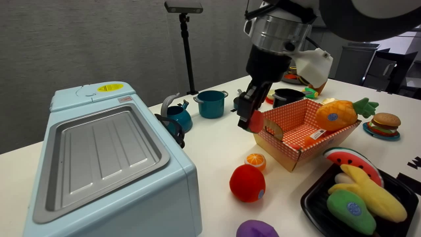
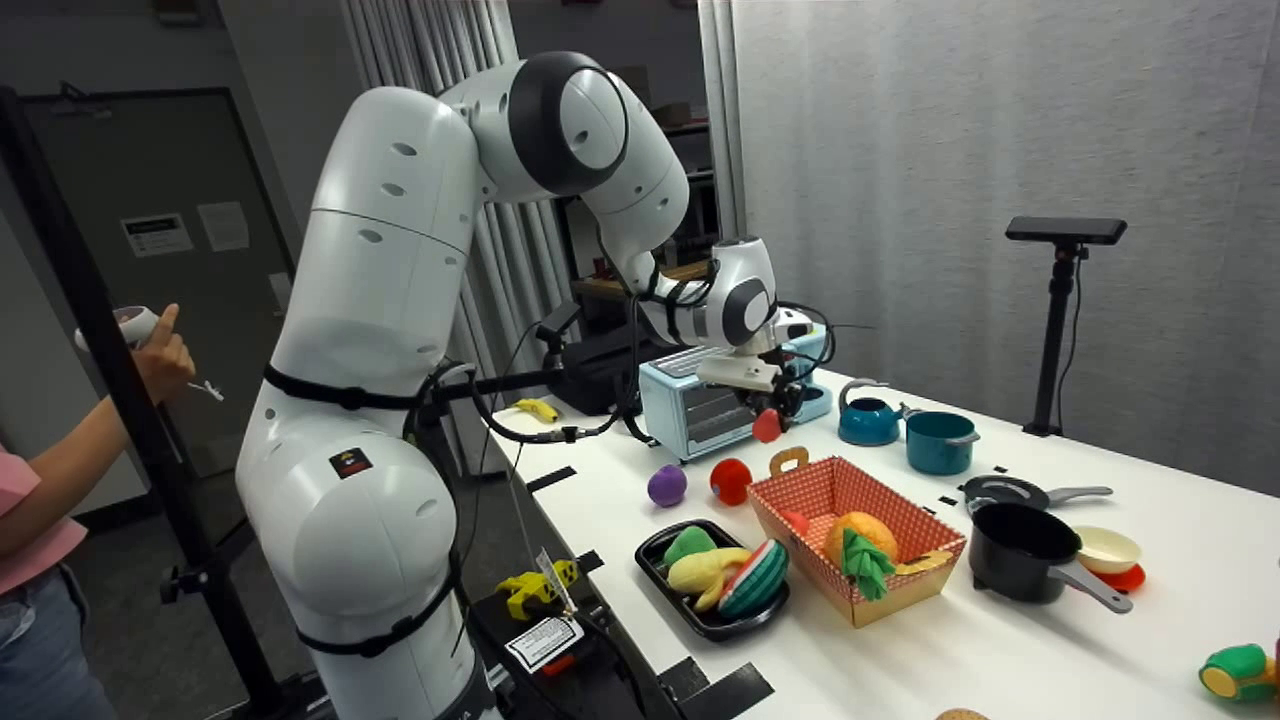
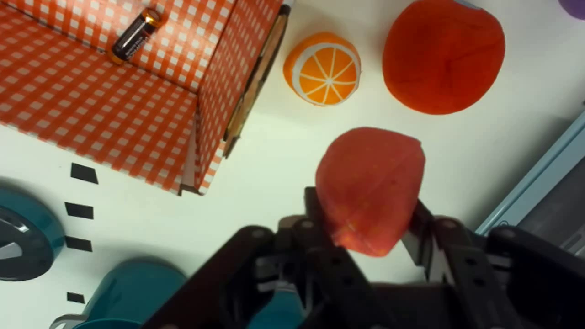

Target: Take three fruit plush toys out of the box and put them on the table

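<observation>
Fruit plush toy [image 3: 369, 183] — red, aloft — between fingers [image 3: 315, 219] partway apart

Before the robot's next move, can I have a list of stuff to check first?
1. Red toy past the edge of the box: ok, it's up over the table.
2. Gripper squeezing it tight: cannot tell.
3. Bare table near it for a landing: ok.
4. Orange out on the table: ok.
5. Pineapple out of the box: not ok, it lies inside.
6. Only toys in the box: not ok, there's what looks like a battery.
</observation>
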Action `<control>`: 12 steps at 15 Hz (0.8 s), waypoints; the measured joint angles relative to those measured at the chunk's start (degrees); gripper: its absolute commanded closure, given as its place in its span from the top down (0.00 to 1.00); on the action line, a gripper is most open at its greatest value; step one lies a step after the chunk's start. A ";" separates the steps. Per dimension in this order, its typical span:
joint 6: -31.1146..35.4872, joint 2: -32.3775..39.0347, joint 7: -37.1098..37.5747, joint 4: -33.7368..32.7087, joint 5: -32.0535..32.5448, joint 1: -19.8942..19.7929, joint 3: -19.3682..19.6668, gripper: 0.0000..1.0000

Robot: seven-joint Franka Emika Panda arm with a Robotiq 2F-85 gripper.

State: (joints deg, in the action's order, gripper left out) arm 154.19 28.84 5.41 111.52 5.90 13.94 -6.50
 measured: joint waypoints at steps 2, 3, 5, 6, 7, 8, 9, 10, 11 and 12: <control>0.00 -0.01 -0.89 0.44 0.00 -0.18 -0.19 0.92; 0.00 -0.05 -1.15 0.65 0.00 -0.26 -0.19 0.98; 0.00 -0.24 -1.71 1.03 0.02 -0.51 -0.12 1.00; 0.00 -0.42 -1.94 1.21 0.04 -0.65 -0.07 1.00; 0.00 -0.67 -2.09 1.39 0.09 -0.77 0.05 1.00; 0.00 -1.02 -2.21 1.55 0.19 -0.86 0.24 1.00; 0.00 -1.40 -2.22 1.70 0.42 -0.89 0.55 1.00; 0.00 -1.87 -2.23 1.95 0.63 -0.89 0.95 1.00; -0.01 -2.47 -2.23 2.35 0.87 -0.89 1.46 1.00; -0.02 -3.14 -2.23 2.84 1.17 -0.89 2.09 1.00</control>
State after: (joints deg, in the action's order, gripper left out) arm 154.17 25.70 3.18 114.36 7.07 13.05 -4.42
